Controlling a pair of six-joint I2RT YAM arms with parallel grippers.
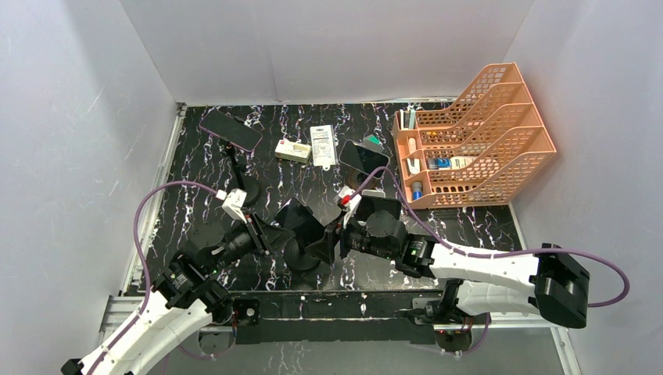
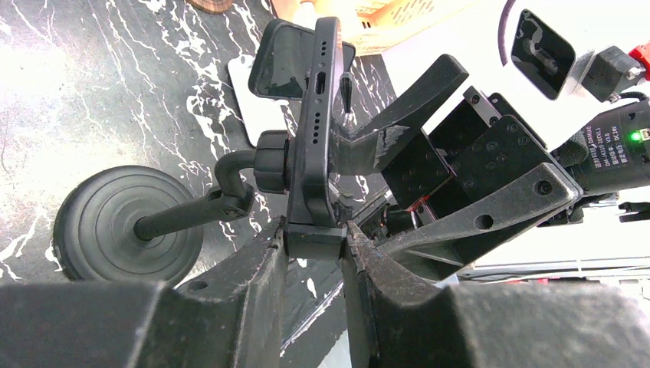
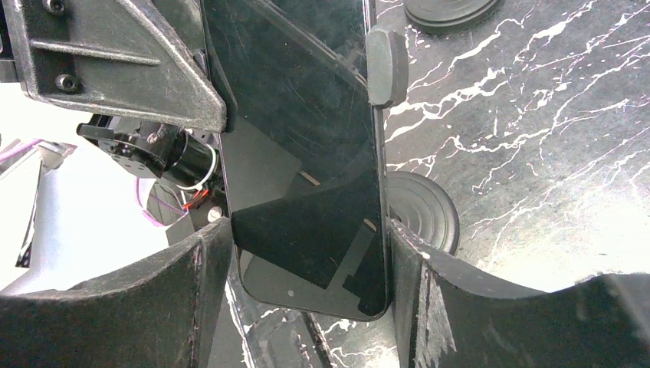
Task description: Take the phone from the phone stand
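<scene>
A black phone [image 3: 306, 146] sits clamped in a phone stand [image 2: 230, 195] near the front middle of the black marbled bench [image 1: 195, 156], between the two arms. The stand has a round base [image 2: 126, 226], a bent stalk and side clips [image 3: 385, 65] holding the phone's edges.

The left gripper [image 2: 314, 234] has its jaws closed most of the way, pinching one of the stand's side clips at the phone's long edge. The right gripper [image 3: 306, 253] has its jaws wide, one on each long side of the phone; whether they touch it yet cannot be told.

The phone looks rigid, thin, smooth and glassy, so probably slippery and scratch-prone. The long side edges seem the safest place to grip.

There is small white print on the right arm's housing [image 2: 613, 146], and print on the white card and small box behind the stand, too small to read.
</scene>
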